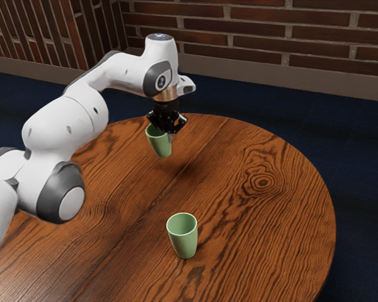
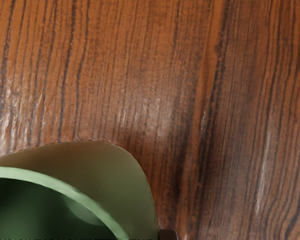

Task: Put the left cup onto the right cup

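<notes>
A green cup [image 1: 159,142] hangs a little above the round wooden table [image 1: 258,189], tilted, with my black gripper [image 1: 166,126] shut on its rim. In the wrist view the same cup [image 2: 80,195] looms just under my hand, its rim and hollow inside facing the camera. A second green cup [image 1: 182,234] stands upright on the table nearer the front, well apart from the held one.
The table's curved edge [image 1: 331,220] runs along the exterior view's right. Dark blue floor and a brick wall [image 1: 271,31] lie beyond. My white arm [image 1: 69,132] reaches in over the table from the exterior view's left.
</notes>
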{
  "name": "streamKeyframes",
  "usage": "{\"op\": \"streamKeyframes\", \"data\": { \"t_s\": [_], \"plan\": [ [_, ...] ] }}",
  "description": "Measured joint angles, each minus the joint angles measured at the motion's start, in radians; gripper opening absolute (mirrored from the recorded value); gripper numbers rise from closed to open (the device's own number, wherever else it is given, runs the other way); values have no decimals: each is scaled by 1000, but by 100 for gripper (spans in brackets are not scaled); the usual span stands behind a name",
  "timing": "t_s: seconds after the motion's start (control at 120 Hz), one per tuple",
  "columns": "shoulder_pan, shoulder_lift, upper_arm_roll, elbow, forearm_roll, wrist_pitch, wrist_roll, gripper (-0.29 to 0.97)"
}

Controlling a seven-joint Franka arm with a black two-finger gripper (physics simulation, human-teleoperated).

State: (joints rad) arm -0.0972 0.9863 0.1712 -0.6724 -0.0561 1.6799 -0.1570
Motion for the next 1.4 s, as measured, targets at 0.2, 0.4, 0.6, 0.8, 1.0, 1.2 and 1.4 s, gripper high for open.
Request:
{"op": "streamKeyframes", "data": {
  "t_s": [0.2,0.4,0.6,0.8,1.0,1.2,1.4],
  "plan": [
    [-10,-210,-60,-245,-5,-11,-8,-10],
    [-52,-358,-123,-461,3,-5,-27,-11],
    [-119,-477,-137,-642,23,15,-53,-11],
    [-187,-634,-141,-856,41,83,-81,-11],
    [-250,-767,-145,-1004,60,133,-121,-10],
    [-285,-814,-150,-1085,66,168,-155,-11],
    [-287,-819,-153,-1125,66,210,-179,-10]
  ]
}}
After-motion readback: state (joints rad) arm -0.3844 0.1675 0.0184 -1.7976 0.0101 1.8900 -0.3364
